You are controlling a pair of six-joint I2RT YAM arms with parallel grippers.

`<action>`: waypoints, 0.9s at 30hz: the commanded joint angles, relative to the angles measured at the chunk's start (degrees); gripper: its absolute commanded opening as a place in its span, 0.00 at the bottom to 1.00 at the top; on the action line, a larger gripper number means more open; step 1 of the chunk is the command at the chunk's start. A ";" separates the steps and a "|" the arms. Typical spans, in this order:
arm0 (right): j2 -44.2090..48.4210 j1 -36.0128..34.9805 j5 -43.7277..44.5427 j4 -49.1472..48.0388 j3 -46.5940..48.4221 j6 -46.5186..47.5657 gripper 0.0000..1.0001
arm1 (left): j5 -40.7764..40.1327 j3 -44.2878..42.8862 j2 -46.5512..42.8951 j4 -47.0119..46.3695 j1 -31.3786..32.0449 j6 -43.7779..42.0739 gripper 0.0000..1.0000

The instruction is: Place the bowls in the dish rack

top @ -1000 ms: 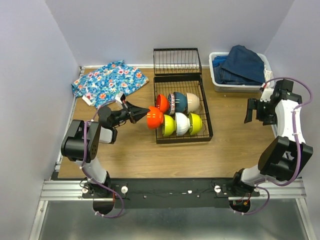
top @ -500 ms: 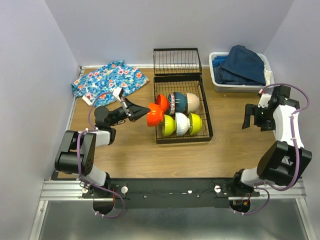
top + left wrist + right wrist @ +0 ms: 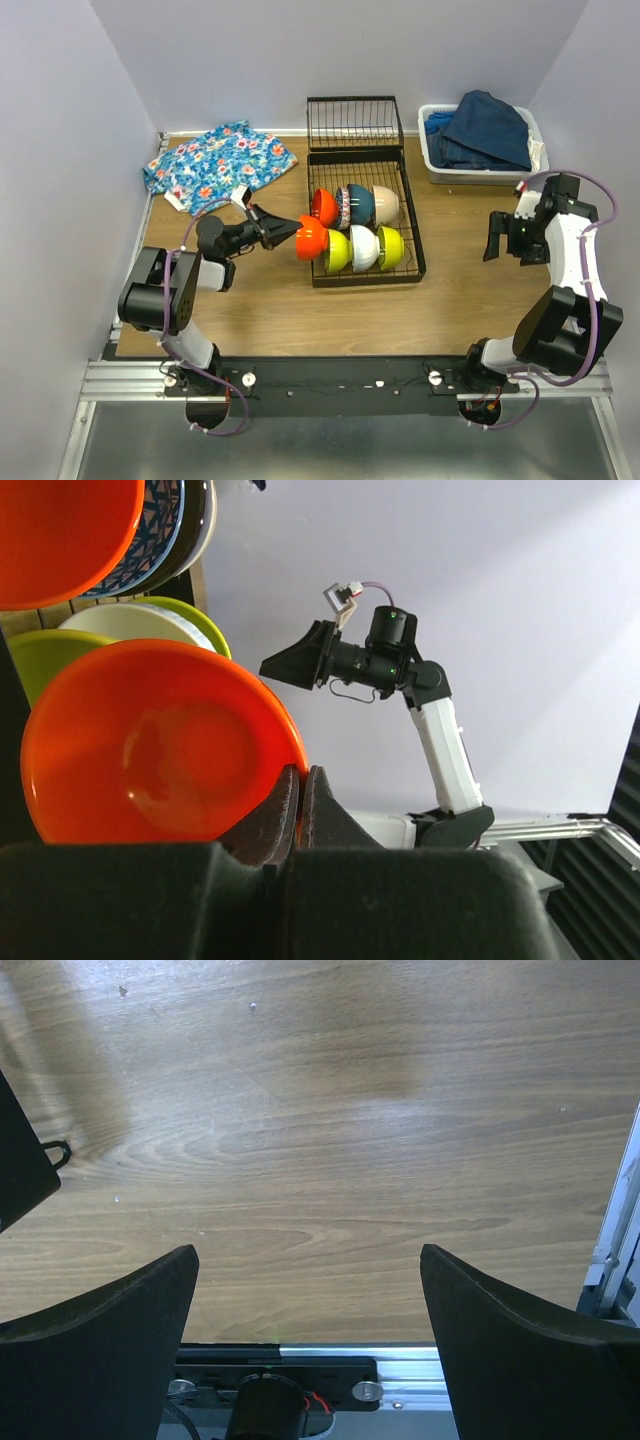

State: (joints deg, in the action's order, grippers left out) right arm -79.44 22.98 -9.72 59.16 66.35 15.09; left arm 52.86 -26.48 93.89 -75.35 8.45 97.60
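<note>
My left gripper (image 3: 284, 229) is shut on the rim of a red-orange bowl (image 3: 309, 238), held on edge at the left side of the black wire dish rack (image 3: 412, 240). In the left wrist view the fingers (image 3: 272, 815) pinch the rim of that bowl (image 3: 150, 745). Inside the rack stand another red-orange bowl (image 3: 324, 206), a blue-white patterned one (image 3: 343, 207), a dark blue one (image 3: 361, 203), a beige one (image 3: 385, 203), a yellow-green one (image 3: 336, 250), a white one (image 3: 363, 248) and another yellow-green one (image 3: 390, 247). My right gripper (image 3: 505, 231) is open and empty over bare table at the right.
A flowered blue cloth (image 3: 217, 163) lies at the back left. A white bin of blue clothes (image 3: 480, 140) stands at the back right. The rack's hinged wire end panel (image 3: 354, 122) stands up behind the rack. The right wrist view shows wood tabletop (image 3: 320, 1160) and the table's metal rail.
My left gripper has shifted slightly with the red-orange bowl, which stays at the rack's left edge. My right arm has drawn in and lowered a little, its gripper still open.
</note>
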 commanded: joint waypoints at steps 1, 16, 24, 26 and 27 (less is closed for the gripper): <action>1.57 0.22 -0.57 -0.80 -1.57 0.38 1.00 | -1.80 -0.77 1.56 -12.98 1.04 2.42 0.00; 0.95 0.22 0.40 -0.97 -2.27 -0.06 1.00 | -3.73 -0.06 5.95 -20.79 2.71 7.25 0.00; 0.43 0.22 1.45 -1.23 -3.06 0.38 1.00 | -5.31 -0.68 5.52 -20.89 4.91 8.39 0.00; 0.51 0.22 1.63 -1.50 -3.77 0.46 1.00 | -5.49 -0.07 5.43 -20.89 5.09 7.96 0.00; 0.51 0.22 1.63 -1.76 -4.03 0.55 1.00 | -5.49 0.72 5.52 -20.89 5.09 7.69 0.00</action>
State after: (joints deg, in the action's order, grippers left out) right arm -78.85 22.98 -9.61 58.63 63.77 15.07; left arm 47.92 -27.70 98.59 -80.47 11.86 106.52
